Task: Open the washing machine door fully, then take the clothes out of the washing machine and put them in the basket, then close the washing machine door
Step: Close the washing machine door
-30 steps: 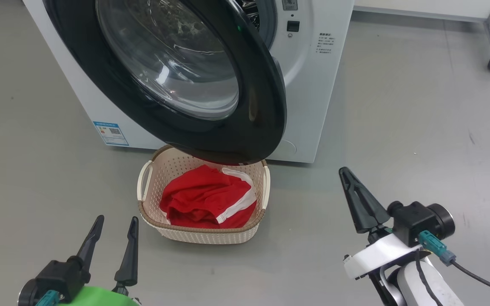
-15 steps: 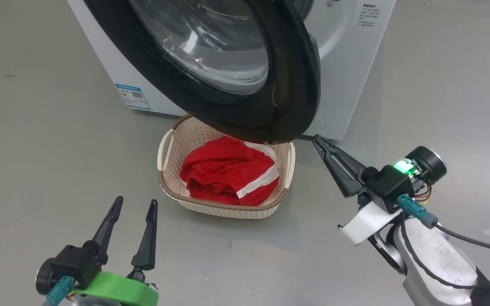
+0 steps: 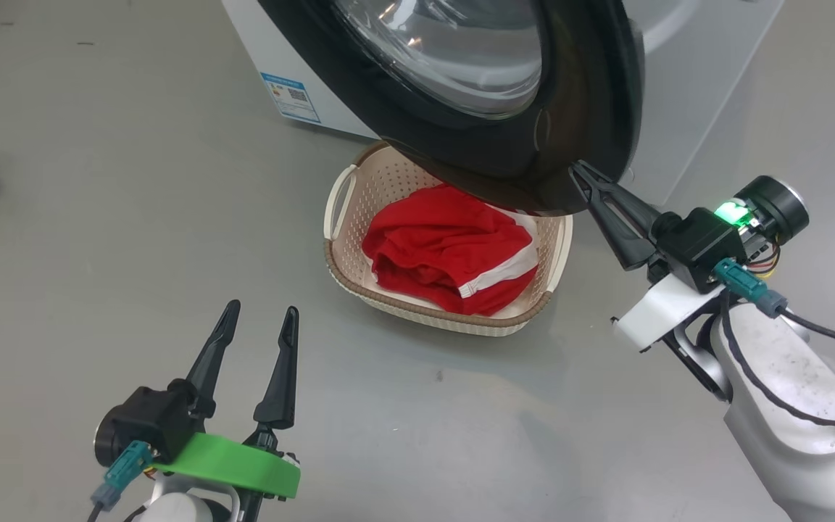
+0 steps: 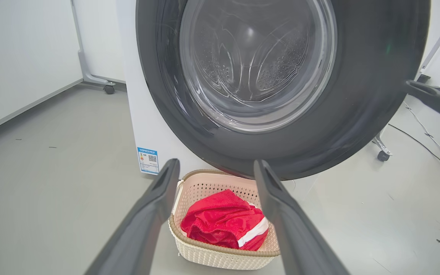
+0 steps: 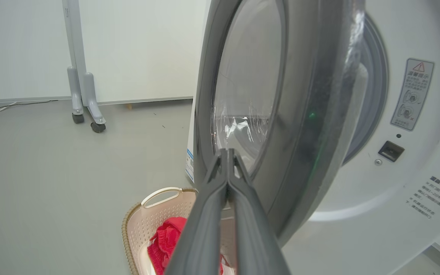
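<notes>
The clothes (image 3: pixel 454 250) are in the basket (image 3: pixel 417 310); only the washing machine door (image 3: pixel 588 94) needs shutting. My right end effector (image 3: pixel 577 168) is clenched and empty, and my left end effector (image 3: pixel 262 309) is spread wide.

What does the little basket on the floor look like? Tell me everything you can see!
The basket is small, cream and rounded-rectangular, seemingly plastic, with walls full of tiny holes and a brown woven-look rim. A pale looped handle sits at each side. It stands upright on the grey floor, holding crumpled red clothes with a white stripe. The black washing machine door hangs over its far end; whether they touch is unclear.
</notes>
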Available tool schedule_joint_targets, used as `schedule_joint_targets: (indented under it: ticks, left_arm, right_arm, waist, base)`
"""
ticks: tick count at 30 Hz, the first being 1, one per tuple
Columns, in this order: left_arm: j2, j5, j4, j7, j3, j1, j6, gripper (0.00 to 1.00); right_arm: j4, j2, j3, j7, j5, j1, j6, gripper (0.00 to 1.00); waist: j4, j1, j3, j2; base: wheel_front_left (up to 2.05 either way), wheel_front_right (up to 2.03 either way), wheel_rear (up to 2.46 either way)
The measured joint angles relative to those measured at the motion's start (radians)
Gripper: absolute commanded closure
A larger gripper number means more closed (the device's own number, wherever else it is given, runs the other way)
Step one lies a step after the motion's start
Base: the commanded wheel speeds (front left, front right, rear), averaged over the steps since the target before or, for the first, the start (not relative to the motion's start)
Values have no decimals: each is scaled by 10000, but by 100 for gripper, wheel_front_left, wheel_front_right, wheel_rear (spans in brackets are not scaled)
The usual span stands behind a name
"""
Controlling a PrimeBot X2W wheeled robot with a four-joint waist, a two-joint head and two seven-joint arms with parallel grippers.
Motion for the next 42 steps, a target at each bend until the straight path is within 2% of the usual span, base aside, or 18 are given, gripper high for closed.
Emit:
schedule_joint_targets:
  ticks: [8, 19, 31, 42]
  left_arm:
    - [-86, 88, 280, 0, 127, -67, -13, 0]
    - [-138, 184, 339, 0, 215, -133, -84, 0]
    - [-441, -25, 234, 0, 286, -516, -186, 0]
    - [-523, -326, 88, 0, 297, -838, -267, 0]
  right_arm:
    - [458, -194, -261, -29, 384, -406, 0, 100]
    - [840, -303, -711, -27, 878, -795, 88, 100]
    - [926, -508, -1682, 90, 1703, -1747, 86, 100]
    - [788, -1244, -1931, 709, 1638, -3400, 88, 100]
  waist:
    - [485, 0, 278, 0]
    - [551, 0, 418, 0]
    - [617, 0, 1007, 0]
    - [881, 0, 1888, 0]
  base:
    - [0, 0, 0]
    - [0, 0, 0]
    - [0, 0, 0]
    - [0, 0, 0]
